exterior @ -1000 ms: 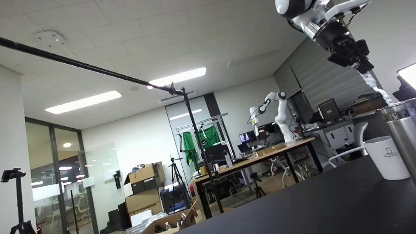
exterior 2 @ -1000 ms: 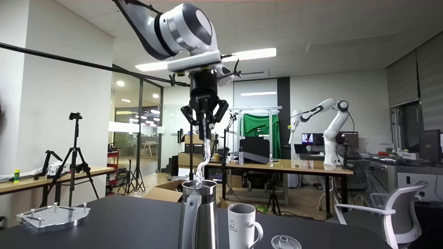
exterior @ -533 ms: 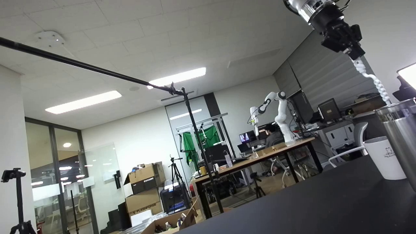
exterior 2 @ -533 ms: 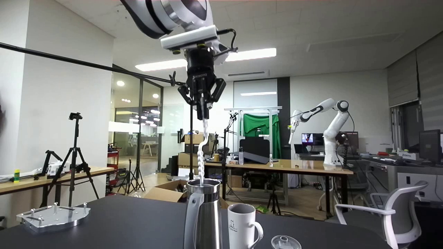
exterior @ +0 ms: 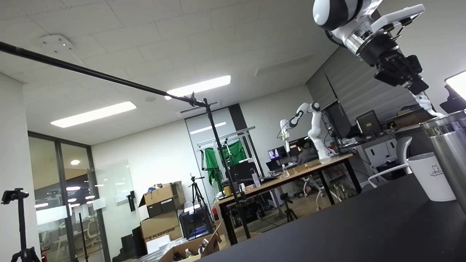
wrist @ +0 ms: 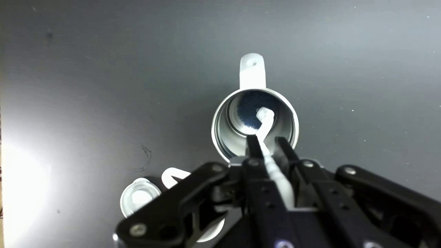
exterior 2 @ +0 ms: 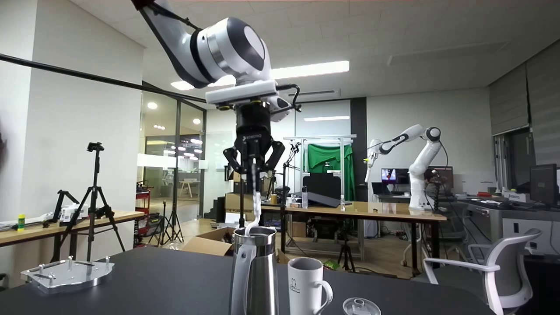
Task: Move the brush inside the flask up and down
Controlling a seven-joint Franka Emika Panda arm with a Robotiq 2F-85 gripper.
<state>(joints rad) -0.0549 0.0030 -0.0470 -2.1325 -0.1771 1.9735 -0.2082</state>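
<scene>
The brush has a white, twisted handle (exterior 2: 256, 206) with a bend in it, and it also shows in an exterior view (exterior: 424, 102). My gripper (exterior 2: 253, 186) is shut on the handle's upper part, above the flask. The flask (exterior 2: 265, 280) is a tall steel cylinder with a grey handle, standing upright on the dark table. In the wrist view the gripper (wrist: 267, 139) sits over the open rim of the flask (wrist: 296, 128). The handle bend lies at about rim height. Dark blue bristles (wrist: 248, 106) show inside the flask; their lower end is hidden.
A white mug (exterior 2: 301, 284) stands close beside the flask, and its handle (wrist: 172, 175) shows in the wrist view. A clear lid (exterior 2: 361, 307) lies by the mug. A metal plate with posts (exterior 2: 70, 275) lies at the table's left in an exterior view.
The gripper and brush rose, then came down again, now lower than one second ago, with more handle inside the flask. The flask shifted slightly on the table.
</scene>
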